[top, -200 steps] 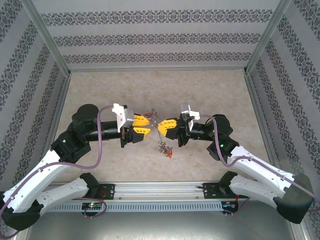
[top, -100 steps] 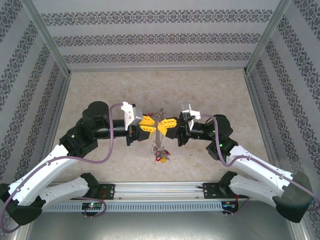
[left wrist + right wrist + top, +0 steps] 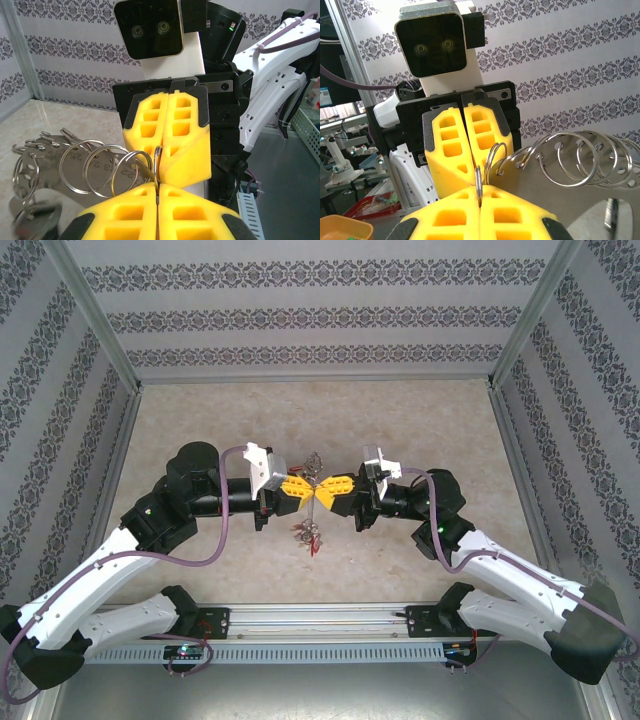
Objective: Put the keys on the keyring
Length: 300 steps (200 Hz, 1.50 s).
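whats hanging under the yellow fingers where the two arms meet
A bunch of keys, one with a red tag, dangles below the touching fingers. The stretch of keyring pinched between the fingers is covered.

The flat beige table with a faint marbled pattern (image 3: pixel 200 420) ran from a silver aluminium rail (image 3: pixel 320 617) at its near edge to the far wall. The left arm's black base (image 3: pixel 186 602) and the right arm's black base (image 3: pixel 460 600) sat on that rail. Near the middle hung a bunch of small silver keys (image 3: pixel 309 533); I couldn't tell whether it touched the tabletop.
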Motion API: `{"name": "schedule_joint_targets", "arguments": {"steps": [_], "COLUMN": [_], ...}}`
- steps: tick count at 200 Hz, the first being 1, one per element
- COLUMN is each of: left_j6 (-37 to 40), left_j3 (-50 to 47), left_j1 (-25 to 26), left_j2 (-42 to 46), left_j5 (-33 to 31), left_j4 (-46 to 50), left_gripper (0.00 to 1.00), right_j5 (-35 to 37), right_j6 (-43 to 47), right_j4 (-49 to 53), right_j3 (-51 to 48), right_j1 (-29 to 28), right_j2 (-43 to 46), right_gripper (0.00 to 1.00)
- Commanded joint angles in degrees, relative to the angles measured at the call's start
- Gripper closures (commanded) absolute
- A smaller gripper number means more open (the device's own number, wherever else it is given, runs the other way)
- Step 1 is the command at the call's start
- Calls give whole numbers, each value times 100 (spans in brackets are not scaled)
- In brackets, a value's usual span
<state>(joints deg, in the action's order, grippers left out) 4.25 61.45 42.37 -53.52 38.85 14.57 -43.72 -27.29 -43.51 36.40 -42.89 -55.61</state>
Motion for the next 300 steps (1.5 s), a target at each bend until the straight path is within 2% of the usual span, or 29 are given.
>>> {"name": "schedule_joint_targets", "arguments": {"steps": [1, 17, 27, 52, 87, 107, 134, 180, 209, 244, 268, 300], "left_j6": [76, 82, 92, 260, 655, 905, 1173, 1459, 1480, 1438, 1373, 972], "left_j3": [36, 29, 21, 81, 368, 554, 829, 1238, 1362, 1328, 1302, 935], "left_j1": [96, 96, 96, 96, 98, 96, 96, 96, 97, 104, 105, 58], "left_j2": [-32, -30, -27, -7, -102, -173, -320, -631, -768, -852, -871, -882], "left_j5": [103, 70, 53, -132, -430, -550, -744, -905, -864, -791, -992, -1350], "left_j4": [-265, -286, -283, -109, 743, 1241, 1822, 2623, 2801, 2809, 2858, 2641], "left_gripper": [93, 94, 100, 100, 100, 100, 100, 100, 100, 100, 100, 100], "right_j5": [22, 31, 46, 174, 661, 1004, 1311, 1472, 1451, 1384, 1501, 2340], "right_j6": [-26, 59, 83, 212, 776, 1088, 1499, 2052, 2312, 2298, 2182, 1735], "right_j4": [-331, -167, -104, 281, 1651, 2421, 3532, 4597, 4730, 4395, 4365, 4499], "right_j3": [66, 104, 96, 73, 77, 108, 291, 561, 691, 666, 588, 218], "right_j1": [-44, -75, -93, -95, -104, -99, -99, -139, -287, -395, -395, -365], "right_j2": [-62, -73, -71, 41, 587, 950, 1229, 1376, 1194, 841, 792, 988], "right_gripper": [100, 100, 100, 100, 75, 68, 67, 66, 67, 68, 69, 61]}}
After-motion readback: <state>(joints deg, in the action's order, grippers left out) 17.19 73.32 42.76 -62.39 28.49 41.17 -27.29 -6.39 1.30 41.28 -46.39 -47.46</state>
